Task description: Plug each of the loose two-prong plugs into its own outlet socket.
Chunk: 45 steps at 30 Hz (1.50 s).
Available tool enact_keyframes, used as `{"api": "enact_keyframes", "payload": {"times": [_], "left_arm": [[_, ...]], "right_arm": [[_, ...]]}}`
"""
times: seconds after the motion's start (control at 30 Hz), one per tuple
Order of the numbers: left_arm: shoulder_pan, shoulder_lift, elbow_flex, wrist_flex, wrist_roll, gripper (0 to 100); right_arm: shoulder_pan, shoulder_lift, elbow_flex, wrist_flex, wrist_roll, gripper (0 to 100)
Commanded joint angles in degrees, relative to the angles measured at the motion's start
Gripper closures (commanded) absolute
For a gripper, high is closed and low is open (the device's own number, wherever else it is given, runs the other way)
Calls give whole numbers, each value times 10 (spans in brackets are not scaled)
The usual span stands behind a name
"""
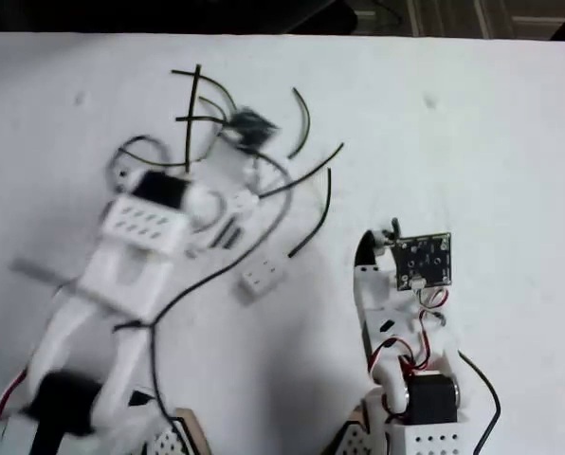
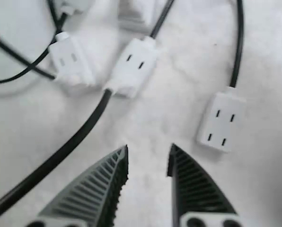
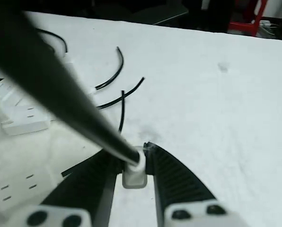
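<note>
Over the white table my left gripper (image 2: 148, 153) is open, with nothing between its dark ribbed fingers. Three white outlet sockets on black cords lie just beyond it: one (image 2: 70, 59), a second (image 2: 131, 66) and a two-outlet block (image 2: 221, 120). My right gripper (image 3: 133, 160) is shut on a white two-prong plug (image 3: 134, 174); the plug's black cord (image 3: 60, 99) runs up close past the camera. In the high view the left arm (image 1: 140, 237) reaches into the cord tangle, and the right gripper (image 1: 377, 239) sits right of the socket block (image 1: 264, 278).
Loose black cords (image 1: 311, 171) fan out across the table's middle. More white socket blocks (image 3: 25, 118) (image 3: 20, 187) lie on the cord side of the right gripper. Bare white table (image 1: 491, 142) stretches to the right. Both arm bases stand at the near edge.
</note>
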Motion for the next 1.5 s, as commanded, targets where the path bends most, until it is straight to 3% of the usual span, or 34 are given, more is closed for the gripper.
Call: {"api": "enact_keyframes", "payload": {"times": [0.0,0.23,0.4,0.57,0.73,1.13,1.47], "left_arm": [[-92,-137,93,-37,1,972],[-226,-265,273,-135,1,978],[-241,-346,394,-175,-1,978],[-241,-418,473,-186,-69,977],[-241,-473,530,-186,-101,977],[-241,-529,558,-181,-103,977],[-280,-531,558,-181,-101,977]], "right_arm": [[-73,-7,-73,69,5,981],[-189,61,-101,87,4,981],[-276,165,-101,14,-1,981],[-348,244,-100,-51,-13,981],[-353,342,-100,-142,-20,981],[-349,567,-100,-354,-19,981],[-320,658,-101,-426,0,981]]}}
